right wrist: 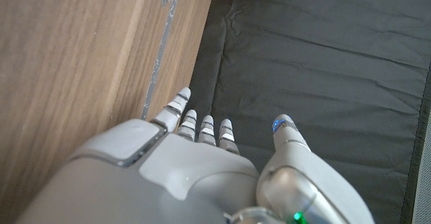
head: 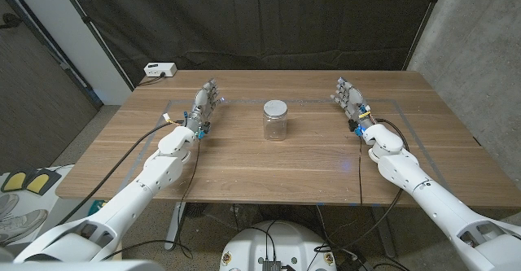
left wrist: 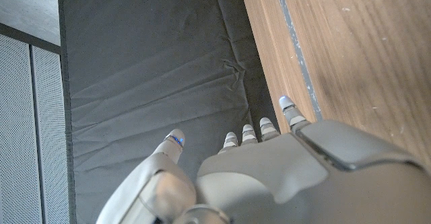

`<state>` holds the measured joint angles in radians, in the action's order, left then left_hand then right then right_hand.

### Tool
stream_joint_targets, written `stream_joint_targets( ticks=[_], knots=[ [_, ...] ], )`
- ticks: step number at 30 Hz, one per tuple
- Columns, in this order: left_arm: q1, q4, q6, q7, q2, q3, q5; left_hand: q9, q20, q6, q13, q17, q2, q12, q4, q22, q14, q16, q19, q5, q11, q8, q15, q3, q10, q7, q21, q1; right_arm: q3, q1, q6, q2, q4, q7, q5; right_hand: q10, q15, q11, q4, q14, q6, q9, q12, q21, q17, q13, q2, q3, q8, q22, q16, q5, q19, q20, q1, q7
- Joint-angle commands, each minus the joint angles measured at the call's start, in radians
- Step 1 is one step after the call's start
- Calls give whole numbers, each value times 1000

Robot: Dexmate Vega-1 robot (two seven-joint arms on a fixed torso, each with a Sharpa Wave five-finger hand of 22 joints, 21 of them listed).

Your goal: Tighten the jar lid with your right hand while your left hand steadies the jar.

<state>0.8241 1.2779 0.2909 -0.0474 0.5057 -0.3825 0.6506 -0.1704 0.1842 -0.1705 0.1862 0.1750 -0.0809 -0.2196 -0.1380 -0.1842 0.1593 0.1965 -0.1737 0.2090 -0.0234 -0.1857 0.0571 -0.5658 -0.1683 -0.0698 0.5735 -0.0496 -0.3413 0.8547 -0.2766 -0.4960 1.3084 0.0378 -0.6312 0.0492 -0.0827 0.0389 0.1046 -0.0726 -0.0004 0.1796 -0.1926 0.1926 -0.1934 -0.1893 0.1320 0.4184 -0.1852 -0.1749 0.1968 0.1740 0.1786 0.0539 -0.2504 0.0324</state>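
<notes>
- Head view is showing the jar standing upright near the middle of the surface, between the two hands and well apart from both.
- From the left hand the jar is lying toward the robot's right; from the right hand it is lying toward the robot's left, at about the same depth on the surface.
- Both gaps are looking roughly alike, with the left hand perhaps slightly nearer, so neither arm is holding a clear advantage.
- The jar's long axis is running vertically, so the lid is facing up and the walls are open to a side grip.
- Both hands are released, holding nothing, with fingers extended and pointing toward the far edge; each seems to be standing on its edge.
- Wrist views are showing those fingers reaching past the surface's edge toward a dark curtain.
- The jar is looking clear and apparently empty, short and rounded, capped by a pale, silvery lid sitting level on top.
- Judging from this, steadying and tightening are not yet begun; each hand needs to be swinging inward first.
</notes>
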Motion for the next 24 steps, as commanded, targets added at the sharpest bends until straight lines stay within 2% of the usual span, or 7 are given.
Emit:
stream_joint_targets(
  ticks=[1, 4, 11, 13, 17, 21, 24],
  knots=[
    [-30, -38, 10, -38, -4, -27, 0, -5, 4, -48, 4, 1, 0, -9, 17, -4, -12, 8, -31, 1, -1, -6, -3, 2, -15, -9, 4, -7, 72, 36, 39, 41, 31, 22, 58, 1, -10, 3, 2, 1, 3, 5, -6, 6, -3, -4, 0, 4, -4, -2, 5, 5, 7, 0, -10, 10],
    [-39, -50, 19, -50, 0, -38, -13, -6, 3, -42, 4, 0, 16, -10, 36, -3, -23, 7, -25, -2, -6, -8, -3, 5, -6, -12, 2, -20, 86, 40, 49, 50, 35, 29, 70, 0, -13, 4, 2, 4, 3, 5, -6, 6, -3, -4, 0, 4, -4, -2, 6, 5, 6, 1, -9, 10],
    [-76, -100, 49, -145, 16, -67, -35, -8, 2, -18, 6, 0, 50, -10, 132, -2, -60, 6, -6, -14, 3, -16, -6, -8, 14, 0, -9, -108, 107, 53, 63, 66, 51, 35, 94, -8, -16, 8, 2, 8, 4, 5, -9, 6, -3, -4, 0, 3, -5, -2, 8, 5, 6, 6, -9, 10],
    [-88, -114, 58, -169, 19, -75, -44, -8, 1, -18, 7, 0, 52, -9, 140, -2, -63, 6, -4, -15, 5, -16, -6, -9, 13, 3, -10, -116, 112, 59, 67, 68, 59, 34, 98, -11, -18, 12, 2, 9, 4, 5, -10, 6, -3, -4, 0, 3, -5, -2, 9, 5, 5, 6, -9, 10],
    [-114, -149, 85, -220, 20, -91, -63, -9, 1, -14, 8, 1, 68, -11, 186, -2, -84, 7, 2, -17, 16, -18, -13, -14, 25, 13, -16, -159, 121, 74, 80, 70, 83, 24, 108, -15, -21, 13, 2, 13, 5, 5, -11, 7, -4, -4, 1, 2, -5, -2, 11, 4, 6, 9, -8, 10],
    [-142, -196, 124, -292, 16, -107, -75, -9, 4, -16, 9, 2, 108, -9, 225, -3, -88, 3, 2, -18, 35, -16, -9, -1, 29, 22, -24, -183, 128, 99, 96, 67, 129, 1, 122, -17, -24, 14, 2, 14, 5, 5, -12, 7, -4, -4, 1, 1, -5, -2, 11, 4, 7, 11, -7, 10],
    [-155, -220, 142, -335, 15, -113, -76, -10, 12, -14, 11, 3, 152, -7, 250, -5, -93, 2, -1, -15, 67, -14, -2, 20, 29, 29, -32, -194, 131, 115, 105, 64, 158, -13, 131, -21, -23, 15, 2, 14, 5, 5, -13, 7, -4, -4, 1, 1, -5, -2, 11, 4, 7, 11, -7, 10]
  ],
)
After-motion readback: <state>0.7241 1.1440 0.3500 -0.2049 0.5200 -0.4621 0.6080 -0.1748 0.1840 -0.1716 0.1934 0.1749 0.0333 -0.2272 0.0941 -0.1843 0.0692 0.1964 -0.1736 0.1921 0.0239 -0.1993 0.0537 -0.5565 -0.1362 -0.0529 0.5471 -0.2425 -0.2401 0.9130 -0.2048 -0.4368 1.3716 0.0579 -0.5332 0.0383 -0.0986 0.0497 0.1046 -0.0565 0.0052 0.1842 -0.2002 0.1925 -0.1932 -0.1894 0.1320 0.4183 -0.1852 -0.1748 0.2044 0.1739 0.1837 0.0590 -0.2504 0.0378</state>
